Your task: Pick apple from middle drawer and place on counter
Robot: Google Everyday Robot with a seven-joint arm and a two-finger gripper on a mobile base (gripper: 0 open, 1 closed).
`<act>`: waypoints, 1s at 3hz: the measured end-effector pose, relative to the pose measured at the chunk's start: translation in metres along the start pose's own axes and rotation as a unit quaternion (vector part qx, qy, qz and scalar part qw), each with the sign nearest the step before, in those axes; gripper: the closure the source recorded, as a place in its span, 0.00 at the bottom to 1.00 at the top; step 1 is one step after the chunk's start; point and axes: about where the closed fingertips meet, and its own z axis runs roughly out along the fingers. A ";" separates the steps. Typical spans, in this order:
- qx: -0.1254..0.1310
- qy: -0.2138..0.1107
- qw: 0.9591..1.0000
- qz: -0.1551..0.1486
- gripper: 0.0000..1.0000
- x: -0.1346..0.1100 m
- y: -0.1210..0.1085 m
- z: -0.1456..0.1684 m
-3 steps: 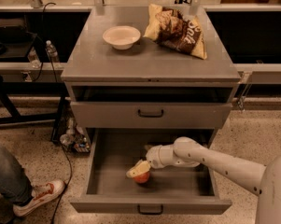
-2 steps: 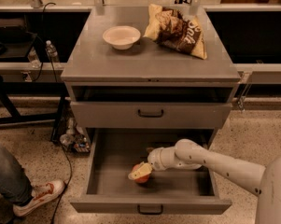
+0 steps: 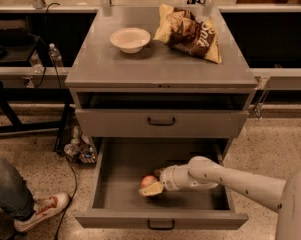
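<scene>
The apple (image 3: pixel 147 180), small and reddish-pink, lies in the open middle drawer (image 3: pixel 115 176), left of the tray's centre. My gripper (image 3: pixel 152 186) reaches into the drawer from the right and is closing on the apple, with one pale finger (image 3: pixel 151 190) across its near side. The apple is low, at the drawer floor. The arm (image 3: pixel 230 179) runs over the drawer's right part. The grey counter (image 3: pixel 160 66) tops the cabinet above.
On the counter stand a white bowl (image 3: pixel 130 38) at the back left and a chip bag (image 3: pixel 190 31) at the back right. A shut drawer front (image 3: pixel 161 121) sits above the open one. A person's leg and shoe (image 3: pixel 37 210) are at the lower left.
The gripper and the apple have hardly moved. The gripper sits a touch lower in the drawer than a second ago.
</scene>
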 end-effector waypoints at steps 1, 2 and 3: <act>-0.002 0.002 1.000 0.009 0.49 0.006 0.006 0.004; -0.016 -0.033 0.999 0.014 0.80 -0.005 0.013 -0.007; -0.043 -0.097 0.994 -0.004 1.00 -0.026 0.021 -0.043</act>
